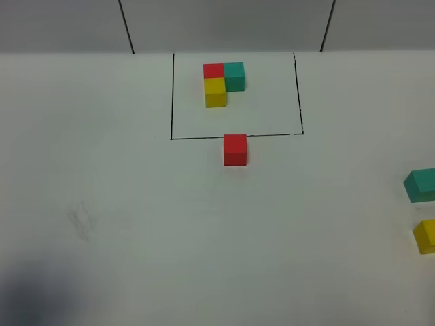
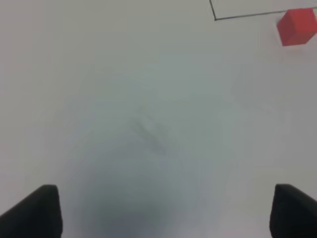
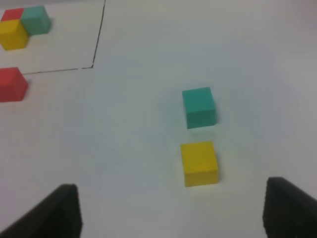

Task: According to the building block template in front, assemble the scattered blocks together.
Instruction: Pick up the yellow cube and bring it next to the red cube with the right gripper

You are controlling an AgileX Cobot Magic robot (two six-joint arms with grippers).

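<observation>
we see the building block template point(image 1: 221, 83) at the far side of the table point(image 1: 136, 224), an l of red, teal and yellow inside a black outline point(image 1: 172, 95). the loose red cube point(image 1: 235, 149) sits just outside the outline's near line, seemingly touching it. the loose teal cube point(image 1: 421, 185) and loose yellow cube point(image 1: 425, 236) lie well off to the right, near each other but apart. we judge the right arm nearer: yellow lies just ahead of the right gripper point(image 3: 173, 213), roughly centred, teal beyond. its jaws stand apart, holding nothing. the left gripper point(image 2: 166, 213) gapes wide, empty, over bare table.
</observation>
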